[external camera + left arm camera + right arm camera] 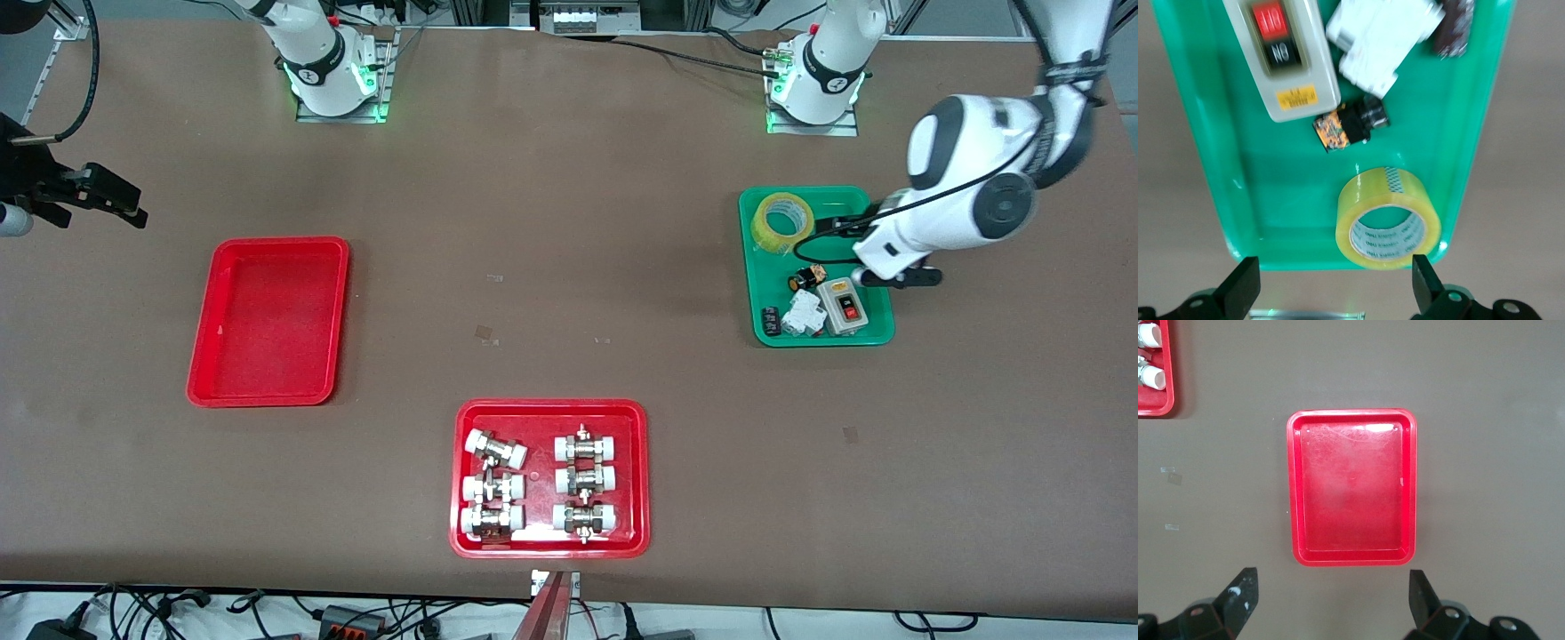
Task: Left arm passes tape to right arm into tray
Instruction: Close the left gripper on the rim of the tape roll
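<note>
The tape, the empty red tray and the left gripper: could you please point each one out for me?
tape [1388, 217]: left wrist view, on its yellow outer band.
tray [1353, 490]: right wrist view, on its bare floor.
left gripper [1335, 285]: left wrist view, midway between its open fingertips.

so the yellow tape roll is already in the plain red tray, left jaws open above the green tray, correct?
Not quite. The translucent yellow tape roll lies in the green plastic tray, as the left wrist view shows; the plain glossy red tray holds nothing. The left gripper does hang open above the green tray.
</note>
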You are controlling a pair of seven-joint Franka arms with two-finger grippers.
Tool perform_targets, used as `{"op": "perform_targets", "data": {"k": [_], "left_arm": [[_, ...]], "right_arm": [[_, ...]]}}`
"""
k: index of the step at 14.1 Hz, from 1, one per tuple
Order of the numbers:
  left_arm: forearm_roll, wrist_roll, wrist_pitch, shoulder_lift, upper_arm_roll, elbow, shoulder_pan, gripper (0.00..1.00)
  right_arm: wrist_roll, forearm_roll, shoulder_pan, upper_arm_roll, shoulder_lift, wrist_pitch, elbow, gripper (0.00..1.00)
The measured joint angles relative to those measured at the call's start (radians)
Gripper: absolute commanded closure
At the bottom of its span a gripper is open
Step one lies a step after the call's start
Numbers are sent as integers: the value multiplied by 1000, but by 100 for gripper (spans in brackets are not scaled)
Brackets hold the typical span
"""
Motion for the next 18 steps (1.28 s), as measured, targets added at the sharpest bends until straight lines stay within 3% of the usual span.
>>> {"op": "perform_targets", "data": {"k": [3, 7, 8, 9, 11, 12, 18], "left_arm": [[-34, 0, 124, 4, 1, -132, 7, 0], [-71, -1, 241, 35, 1, -214, 8, 0], [-71, -1, 275, 45, 1, -233, 8, 6], [-72, -1, 295, 56, 2, -245, 8, 19], [-72, -1, 305, 68, 2, -249, 8, 66], [-72, -1, 305, 69, 1, -249, 8, 77], [-76, -1, 305, 68, -4, -247, 7, 96]], "right_arm": [[0, 0, 0, 0, 0, -1, 0, 0], [0, 0, 0, 0, 0, -1, 0, 0], [0, 0, 0, 0, 0, -1, 0, 0], [0, 0, 0, 1, 0, -1, 0, 0], [0, 0, 0, 1, 1, -1, 0, 0], [0, 0, 0, 1, 1, -1, 0, 0], [0, 0, 0, 1, 9, -2, 0, 0]]}}
